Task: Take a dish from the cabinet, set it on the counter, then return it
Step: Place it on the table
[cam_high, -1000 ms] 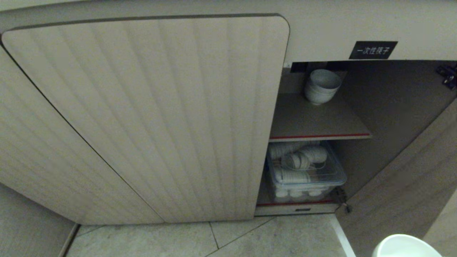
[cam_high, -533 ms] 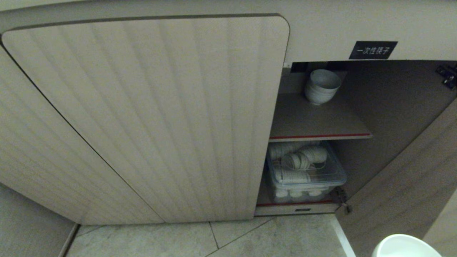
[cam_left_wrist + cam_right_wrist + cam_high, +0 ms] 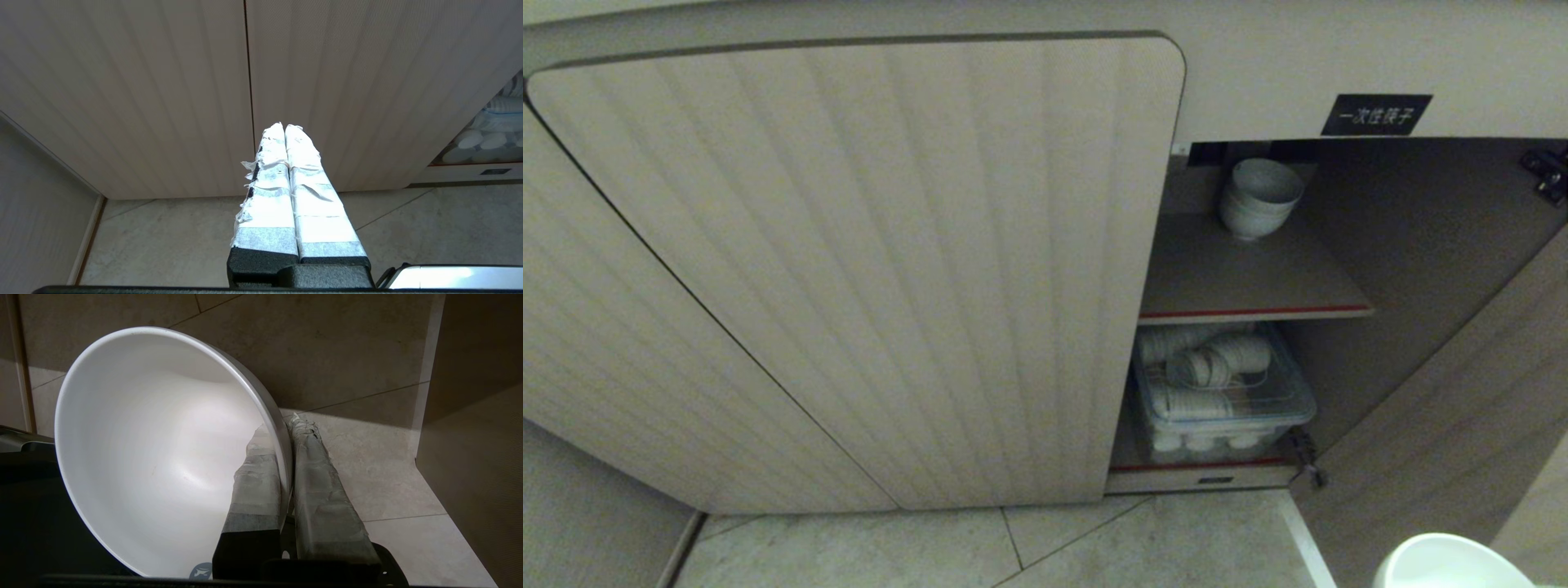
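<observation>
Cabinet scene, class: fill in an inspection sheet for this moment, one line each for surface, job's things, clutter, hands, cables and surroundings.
Surface: counter nothing seen; tiled floor below.
Job's things: white bowl gripped at its rim; cabinet, right door open, left fluted door shut.
Clutter: stack of bowls on upper shelf; clear bin of dishes on lower shelf.
Hands: right hand shut on the bowl's wall; left hand shut, empty.
Cables: nothing seen.
Surroundings: black label above the opening.

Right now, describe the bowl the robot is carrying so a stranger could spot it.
Start at the open cabinet with the black label. Below its door, over the floor, the right gripper pinches the rim of a white bowl. Unlike the stacked bowls on the shelf, it is single, outside the cabinet.
</observation>
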Robot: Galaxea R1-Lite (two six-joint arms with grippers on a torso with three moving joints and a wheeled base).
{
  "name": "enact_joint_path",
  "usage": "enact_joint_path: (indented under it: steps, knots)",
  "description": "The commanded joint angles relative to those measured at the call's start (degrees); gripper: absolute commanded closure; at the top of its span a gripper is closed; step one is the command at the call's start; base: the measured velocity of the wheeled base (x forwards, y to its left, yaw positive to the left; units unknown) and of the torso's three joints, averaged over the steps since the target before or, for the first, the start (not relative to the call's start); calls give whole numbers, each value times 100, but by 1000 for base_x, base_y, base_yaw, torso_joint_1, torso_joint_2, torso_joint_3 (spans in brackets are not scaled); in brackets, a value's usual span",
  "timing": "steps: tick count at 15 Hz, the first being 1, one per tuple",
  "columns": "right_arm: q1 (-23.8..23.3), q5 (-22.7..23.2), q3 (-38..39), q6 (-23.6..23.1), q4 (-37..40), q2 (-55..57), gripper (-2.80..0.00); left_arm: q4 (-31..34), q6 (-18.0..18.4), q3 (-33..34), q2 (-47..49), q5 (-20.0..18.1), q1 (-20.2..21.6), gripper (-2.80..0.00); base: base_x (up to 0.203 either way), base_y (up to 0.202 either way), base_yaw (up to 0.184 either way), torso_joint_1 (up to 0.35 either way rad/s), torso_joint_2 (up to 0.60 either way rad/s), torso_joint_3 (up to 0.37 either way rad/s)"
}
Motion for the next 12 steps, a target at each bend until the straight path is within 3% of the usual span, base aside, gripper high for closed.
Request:
enact_joint_path:
  steps: [1, 12]
  knots:
    - [4, 10, 12, 2, 13, 3, 0, -2, -2, 0, -2, 0, 0, 0, 0, 0, 0, 0, 0, 0]
    - [21, 10, 22, 11, 22, -32, 0, -2, -2, 0, -2, 0, 0, 0, 0, 0, 0, 0, 0, 0]
